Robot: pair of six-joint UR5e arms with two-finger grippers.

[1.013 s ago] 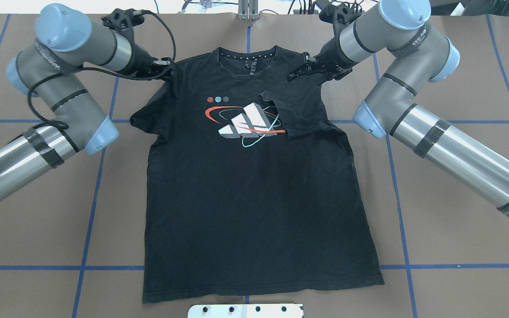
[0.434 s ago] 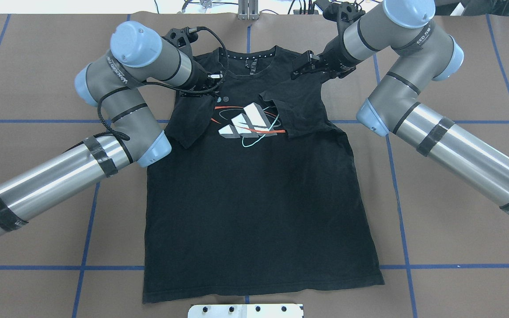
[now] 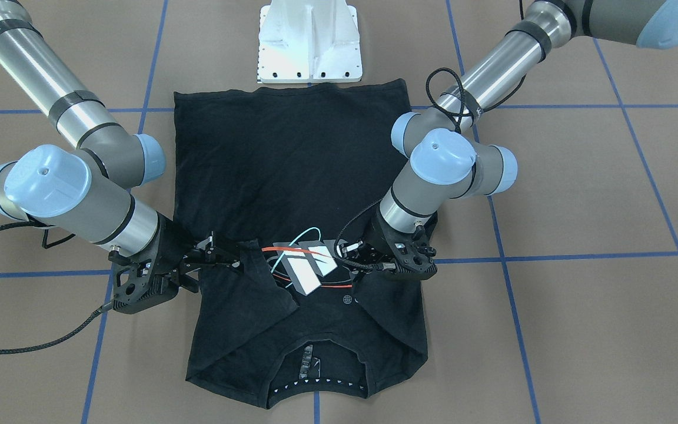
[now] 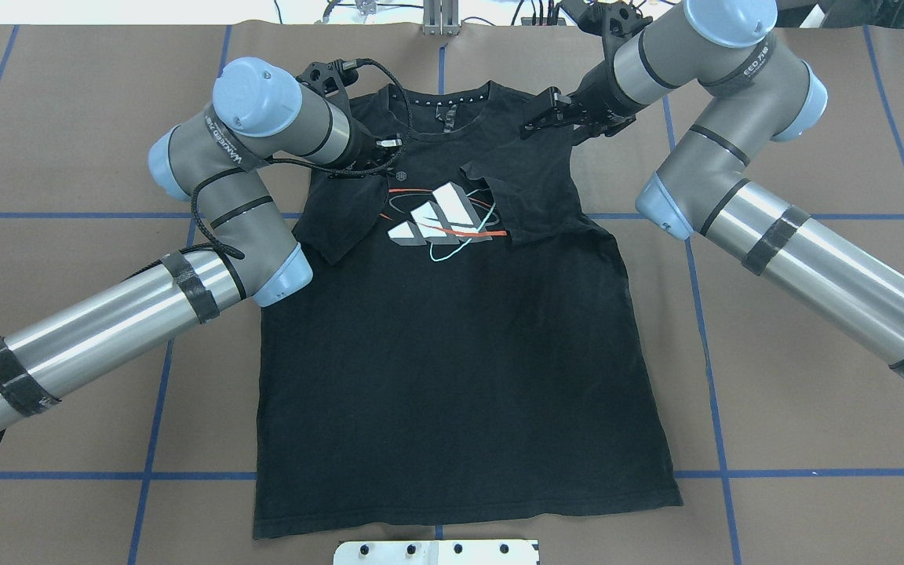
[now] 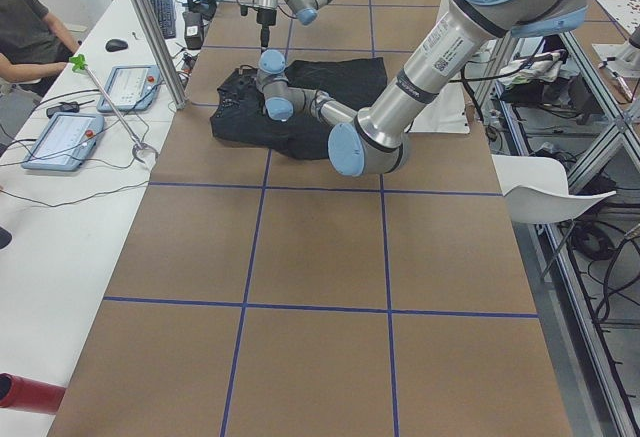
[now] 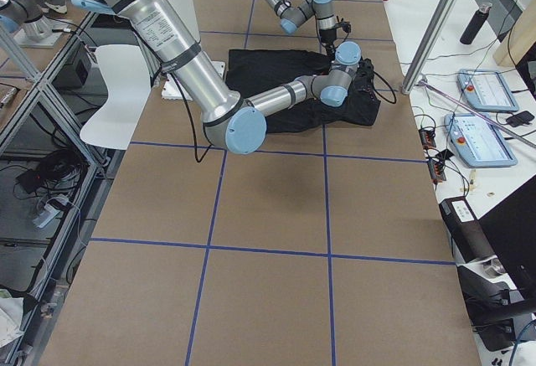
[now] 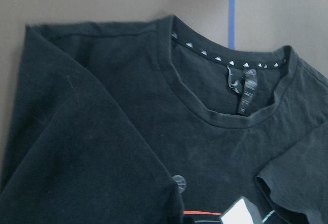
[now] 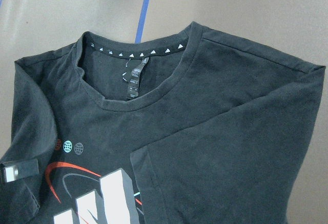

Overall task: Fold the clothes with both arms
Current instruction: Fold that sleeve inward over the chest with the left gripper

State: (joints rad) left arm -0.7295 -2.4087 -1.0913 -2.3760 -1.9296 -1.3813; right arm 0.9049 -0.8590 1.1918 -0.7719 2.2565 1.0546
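The black T-shirt (image 4: 452, 377) lies flat, print (image 4: 440, 220) up, collar (image 7: 230, 116) at the far edge. Both of its sleeves are folded inward onto the chest. My left gripper (image 4: 391, 151) sits low at the inner edge of the folded left sleeve (image 4: 338, 212) and looks shut on that hem; in the front-facing view this left gripper (image 3: 348, 253) is beside the print. My right gripper (image 4: 534, 125) hovers open over the right shoulder, clear of the folded right sleeve (image 4: 534, 196). That right gripper (image 3: 224, 256) shows spread fingers with nothing between them.
The white pedestal base (image 3: 309, 41) stands just beyond the shirt's hem. Blue tape lines (image 4: 154, 408) grid the brown table. A seated person (image 5: 25, 27) and tablets (image 5: 60, 137) are at a side desk past the table's far edge.
My left arm swung in from the shirt's left shoulder toward the chest, folding the left sleeve over onto the front. The right gripper stayed above the right shoulder, drifting slightly back.
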